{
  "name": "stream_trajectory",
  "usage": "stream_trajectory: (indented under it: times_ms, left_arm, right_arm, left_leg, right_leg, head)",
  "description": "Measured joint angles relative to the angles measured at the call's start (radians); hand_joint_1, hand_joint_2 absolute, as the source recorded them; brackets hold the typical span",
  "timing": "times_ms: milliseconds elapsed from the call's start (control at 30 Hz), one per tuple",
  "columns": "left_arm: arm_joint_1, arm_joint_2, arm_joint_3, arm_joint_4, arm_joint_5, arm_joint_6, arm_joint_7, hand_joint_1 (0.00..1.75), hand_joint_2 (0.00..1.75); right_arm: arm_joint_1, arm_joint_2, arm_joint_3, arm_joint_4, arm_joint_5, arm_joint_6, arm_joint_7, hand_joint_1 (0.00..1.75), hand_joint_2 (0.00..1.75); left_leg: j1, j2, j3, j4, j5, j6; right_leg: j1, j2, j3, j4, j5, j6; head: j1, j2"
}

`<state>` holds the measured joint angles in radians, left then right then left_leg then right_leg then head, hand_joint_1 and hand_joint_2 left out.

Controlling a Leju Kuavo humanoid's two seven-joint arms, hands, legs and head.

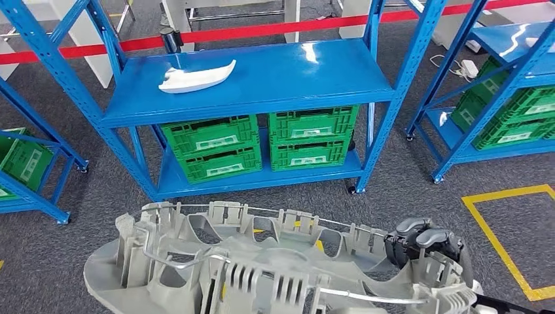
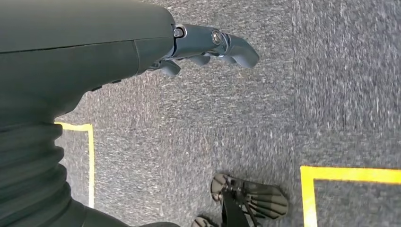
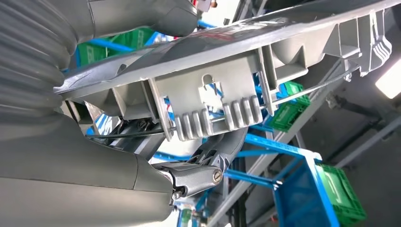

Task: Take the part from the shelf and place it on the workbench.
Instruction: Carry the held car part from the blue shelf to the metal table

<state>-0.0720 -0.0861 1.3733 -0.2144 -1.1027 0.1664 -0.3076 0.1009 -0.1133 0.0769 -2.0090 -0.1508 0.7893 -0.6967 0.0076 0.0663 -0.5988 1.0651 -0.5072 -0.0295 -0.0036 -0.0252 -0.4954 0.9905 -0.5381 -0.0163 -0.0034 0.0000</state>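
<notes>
Item: large grey plastic part [image 1: 262, 268], ribbed and clipped on its upper side, carried low in front of the robot, off the shelf and above grey carpet. Holder: right hand [image 1: 425, 245], fingers wrapped over the part's right end; the right wrist view shows the thumb [image 3: 142, 14] on one face and the fingers [image 3: 222, 146] beneath the ribbed edge, clamped on it. Left hand [image 2: 208, 45]: hanging over the carpet, fingers loosely curled, holding nothing. Surroundings: blue shelf [image 1: 262, 104] ahead, a smaller white part [image 1: 196, 77] near the left end of its upper board, green crates [image 1: 262, 144] on the lower board; yellow floor tape [image 1: 504, 235] to the right. Step judged: carrying, pick-up complete. Next move calls for turning toward the workbench, keeping the long part level so its free left end clears the shelf posts.
</notes>
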Motion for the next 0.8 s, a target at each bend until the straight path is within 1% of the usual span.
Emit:
stream_trajectory:
  times_ms: [33, 67, 100, 133, 167, 200, 233, 267, 300, 333, 367, 400, 433, 467, 500, 533, 567, 600, 633, 667, 700, 733, 767, 800]
  left_arm:
    - [0.001, 0.0, 0.0, 0.0, 0.0, 0.0, 0.003, 0.0, 1.75]
    - [0.001, -0.001, 0.0, 0.001, 0.001, -0.001, 0.006, 0.0, 1.75]
    - [0.002, -0.001, 0.0, 0.001, 0.002, -0.002, 0.009, 0.0, 1.75]
    - [0.002, -0.001, 0.0, 0.001, 0.002, -0.003, 0.011, 0.0, 1.75]
    - [0.002, -0.001, 0.0, 0.001, 0.002, -0.004, 0.013, 0.0, 1.75]
    - [0.002, -0.001, 0.0, 0.001, 0.003, -0.005, 0.014, 0.0, 1.75]
    - [0.001, -0.002, 0.0, 0.001, 0.003, -0.006, 0.014, 0.0, 1.75]
    - [0.001, -0.002, 0.0, 0.001, 0.003, -0.007, 0.015, 0.0, 1.75]
    - [0.0, -0.002, 0.0, 0.002, 0.003, -0.009, 0.015, 0.0, 1.75]
    - [0.0, -0.003, 0.0, 0.002, 0.003, -0.011, 0.015, 0.0, 1.75]
    - [-0.001, -0.003, 0.0, 0.002, 0.003, -0.014, 0.015, 0.0, 1.75]
    - [-0.001, -0.004, 0.0, 0.002, 0.003, -0.017, 0.015, 0.0, 1.75]
    - [-0.002, -0.006, 0.0, 0.002, 0.003, -0.019, 0.015, 0.0, 1.75]
    - [-0.003, -0.008, 0.0, 0.002, 0.003, -0.022, 0.014, 0.0, 1.75]
    - [-0.003, -0.01, 0.0, 0.003, 0.003, -0.024, 0.013, 0.0, 1.75]
    - [-0.003, -0.013, 0.0, 0.003, 0.003, -0.025, 0.011, 0.0, 1.75]
    - [-0.002, -0.013, 0.0, 0.003, 0.003, -0.026, 0.01, 0.0, 1.75]
    - [-0.001, -0.014, 0.0, 0.003, 0.003, -0.027, 0.009, 0.0, 1.75]
    - [-0.001, -0.014, 0.0, 0.004, 0.003, -0.028, 0.008, 0.0, 1.75]
    - [-0.001, -0.016, 0.0, 0.004, 0.003, -0.029, 0.006, 0.0, 1.75]
    - [-0.002, -0.018, 0.0, 0.005, 0.003, -0.03, 0.004, 0.0, 1.75]
    - [-0.004, -0.021, 0.0, 0.006, 0.003, -0.032, 0.002, 0.0, 1.75]
    - [-0.006, -0.023, 0.0, 0.006, 0.003, -0.033, -0.002, 0.0, 1.75]
    - [-0.008, -0.026, 0.0, 0.007, 0.003, -0.033, -0.006, 0.0, 1.75]
  right_arm:
    - [0.0, 0.0, 0.0, -0.001, -0.001, -0.002, 0.0, 1.75, 1.75]
    - [-0.001, -0.001, 0.0, -0.002, -0.004, -0.004, 0.0, 1.75, 1.75]
    - [-0.001, -0.001, 0.0, -0.002, -0.006, -0.006, 0.0, 1.75, 1.75]
    - [-0.001, -0.003, 0.0, -0.002, -0.009, -0.009, 0.0, 1.75, 1.75]
    - [-0.002, -0.006, 0.0, -0.002, -0.011, -0.012, 0.0, 1.75, 1.75]
    - [-0.005, -0.009, 0.0, -0.002, -0.012, -0.016, 0.0, 1.75, 1.75]
    - [-0.009, -0.013, 0.0, -0.002, -0.01, -0.021, 0.0, 1.75, 1.75]
    - [-0.014, -0.016, 0.001, -0.001, -0.006, -0.029, 0.0, 1.75, 1.75]
    - [-0.02, -0.021, 0.002, -0.001, -0.001, -0.038, 0.0, 1.75, 1.75]
    - [-0.025, -0.025, 0.005, -0.001, 0.007, -0.05, 0.001, 1.75, 1.75]
    - [-0.029, -0.029, 0.008, -0.001, 0.015, -0.062, 0.001, 1.75, 1.75]
    - [-0.032, -0.034, 0.01, -0.001, 0.023, -0.074, 0.001, 1.75, 1.75]
    - [-0.032, -0.04, 0.012, -0.001, 0.03, -0.085, 0.001, 1.75, 1.75]
    - [-0.033, -0.047, 0.013, -0.002, 0.035, -0.094, 0.001, 1.75, 1.75]
    - [-0.033, -0.055, 0.013, -0.004, 0.037, -0.1, 0.001, 1.75, 1.75]
    - [-0.033, -0.062, 0.014, -0.006, 0.037, -0.103, 0.001, 1.75, 1.75]
    - [-0.033, -0.07, 0.015, -0.008, 0.036, -0.103, 0.001, 1.75, 1.75]
    - [-0.033, -0.076, 0.015, -0.01, 0.034, -0.103, 0.0, 1.75, 1.75]
    - [-0.032, -0.082, 0.016, -0.011, 0.033, -0.101, 0.001, 1.75, 1.75]
    - [-0.032, -0.088, 0.017, -0.012, 0.032, -0.098, 0.001, 1.75, 1.75]
    - [-0.032, -0.093, 0.018, -0.014, 0.033, -0.094, 0.001, 1.75, 1.75]
    - [-0.035, -0.098, 0.018, -0.016, 0.033, -0.088, 0.001, 1.75, 1.75]
    - [-0.04, -0.103, 0.019, -0.019, 0.033, -0.082, 0.001, 1.75, 1.75]
    - [-0.049, -0.106, 0.021, -0.021, 0.034, -0.076, 0.001, 1.75, 1.75]
  left_leg:
    - [0.002, -0.026, -0.02, 0.05, -0.036, -0.004]
    - [0.003, -0.047, -0.044, 0.114, -0.076, -0.007]
    - [0.003, -0.056, -0.067, 0.178, -0.107, -0.009]
    - [0.003, -0.06, -0.08, 0.221, -0.12, -0.009]
    - [0.002, -0.061, -0.076, 0.228, -0.112, -0.007]
    - [0.002, -0.064, -0.054, 0.195, -0.086, -0.005]
    - [0.002, -0.072, -0.015, 0.13, -0.052, 0.0]
    - [0.002, -0.09, 0.027, 0.059, -0.029, 0.006]
    - [0.002, -0.108, 0.06, 0.0, -0.014, 0.01]
    - [0.002, -0.122, 0.079, -0.037, -0.01, 0.013]
    - [0.001, -0.128, 0.085, -0.051, -0.015, 0.016]
    - [0.0, -0.123, 0.083, -0.056, -0.012, 0.019]
    - [0.001, -0.113, 0.082, -0.061, -0.01, 0.025]
    - [0.003, -0.103, 0.081, -0.065, -0.007, 0.032]
    - [0.005, -0.092, 0.08, -0.07, -0.003, 0.039]
    - [0.006, -0.08, 0.079, -0.073, 0.0, 0.044]
    - [0.005, -0.069, 0.076, -0.072, 0.001, 0.047]
    - [0.005, -0.057, 0.073, -0.07, 0.001, 0.047]
    - [0.005, -0.045, 0.069, -0.068, 0.001, 0.047]
    - [0.005, -0.034, 0.067, -0.065, 0.001, 0.047]
    - [0.005, -0.023, 0.065, -0.063, 0.001, 0.046]
    - [0.005, -0.014, 0.065, -0.06, 0.0, 0.044]
    - [0.005, -0.005, 0.064, -0.057, -0.002, 0.041]
    - [0.002, 0.003, 0.063, -0.052, -0.005, 0.037]
  right_leg:
    - [-0.002, 0.008, -0.006, -0.001, 0.007, -0.005]
    - [-0.001, 0.016, -0.014, 0.0, 0.012, -0.008]
    - [0.0, 0.025, -0.021, 0.002, 0.017, -0.01]
    - [0.0, 0.034, -0.027, 0.004, 0.021, -0.01]
    - [0.001, 0.044, -0.032, 0.007, 0.024, -0.009]
    - [0.001, 0.054, -0.037, 0.01, 0.025, -0.008]
    - [0.001, 0.064, -0.039, 0.013, 0.026, -0.006]
    - [0.002, 0.073, -0.041, 0.015, 0.028, -0.004]
    - [0.002, 0.081, -0.044, 0.017, 0.03, 0.0]
    - [0.001, 0.089, -0.047, 0.018, 0.033, 0.006]
    - [0.0, 0.097, -0.052, 0.018, 0.037, 0.013]
    - [-0.001, 0.106, -0.056, 0.018, 0.041, 0.021]
    - [-0.002, 0.109, -0.06, 0.019, 0.043, 0.027]
    - [-0.002, 0.099, -0.067, 0.028, 0.037, 0.033]
    - [-0.001, 0.084, -0.081, 0.055, 0.02, 0.039]
    - [-0.001, 0.064, -0.104, 0.104, -0.009, 0.044]
    - [-0.002, 0.048, -0.136, 0.169, -0.042, 0.05]
    - [-0.004, 0.041, -0.17, 0.24, -0.073, 0.054]
    - [-0.006, 0.039, -0.196, 0.293, -0.09, 0.058]
    - [-0.008, 0.037, -0.205, 0.312, -0.088, 0.061]
    - [-0.011, 0.033, -0.194, 0.293, -0.069, 0.062]
    - [-0.012, 0.025, -0.163, 0.235, -0.035, 0.063]
    - [-0.013, 0.005, -0.123, 0.16, -0.004, 0.063]
    - [-0.011, -0.012, -0.09, 0.095, 0.018, 0.059]
  head:
    - [-0.002, 0.0]
    - [-0.005, 0.0]
    - [-0.007, 0.0]
    - [-0.008, 0.0]
    - [-0.008, 0.0]
    - [-0.009, 0.0]
    - [-0.009, 0.0]
    - [-0.01, 0.0]
    - [-0.009, 0.0]
    - [-0.01, 0.0]
    - [-0.01, 0.0]
    - [-0.01, 0.0]
    - [-0.011, 0.0]
    - [-0.01, 0.0]
    - [-0.007, 0.0]
    - [-0.004, 0.0]
    - [-0.001, 0.0]
    - [0.001, 0.0]
    - [0.002, 0.0]
    - [0.003, 0.0]
    - [0.004, 0.0]
    - [0.005, 0.0]
    - [0.006, 0.0]
    - [0.008, 0.0]
